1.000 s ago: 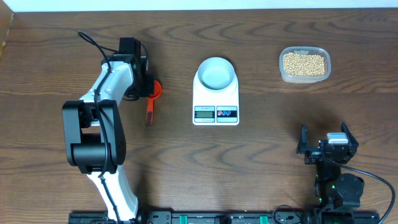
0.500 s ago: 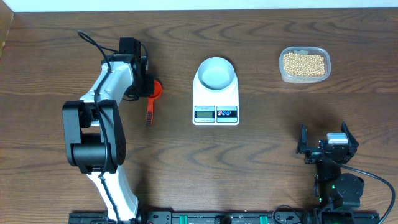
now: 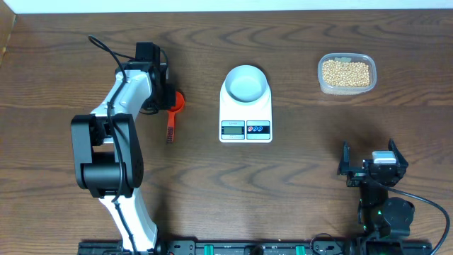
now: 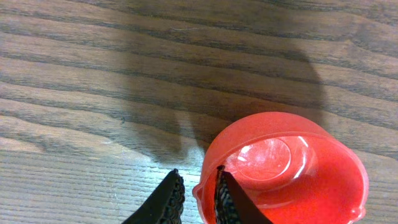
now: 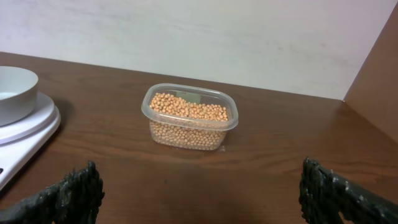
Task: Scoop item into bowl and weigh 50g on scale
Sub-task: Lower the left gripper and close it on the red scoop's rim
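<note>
The left arm's fingers [image 4: 169, 200] stand close together astride the rim of the red scoop [image 4: 280, 168], one inside the cup and one outside. Whether they actually bite, I cannot tell. The scoop is glossy, stiff, thin-walled plastic, likely light and slippery at that rim; its long handle [image 3: 170, 129] looks the surer hold. The right arm's fingers [image 5: 68, 193] are spread wide over the desk [image 3: 297, 177], holding nothing. The beans [image 5: 186, 112] are small, hard and smooth, so they'd roll and scatter, and only scooping suits them. They fill a clear tub [image 5: 233, 121], well apart from the white bowl [image 3: 245, 83] on the scale [image 3: 245, 113].
</note>
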{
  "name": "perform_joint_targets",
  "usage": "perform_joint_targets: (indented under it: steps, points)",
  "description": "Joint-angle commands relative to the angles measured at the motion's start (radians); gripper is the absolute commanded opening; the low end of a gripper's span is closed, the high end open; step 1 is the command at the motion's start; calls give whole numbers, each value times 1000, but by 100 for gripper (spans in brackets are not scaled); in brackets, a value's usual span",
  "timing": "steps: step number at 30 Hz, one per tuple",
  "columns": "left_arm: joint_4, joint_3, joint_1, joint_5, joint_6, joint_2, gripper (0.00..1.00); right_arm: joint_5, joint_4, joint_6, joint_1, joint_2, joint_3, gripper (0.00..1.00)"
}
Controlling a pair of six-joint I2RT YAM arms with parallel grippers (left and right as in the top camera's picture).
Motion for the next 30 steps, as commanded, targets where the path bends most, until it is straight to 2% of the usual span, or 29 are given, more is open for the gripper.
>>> perform_joint_targets:
  steps: [1,10,30]
  points:
    - [2,-14,5,-1,-12,13,15,14,-4,11,5,-3,-1,99]
    - [4,-14,5,-2,-13,13,8,14,-4,11,5,-3,-1,99]
    - [6,-13,6,-2,-15,-13,7,14,-4,11,5,-3,-1,99]
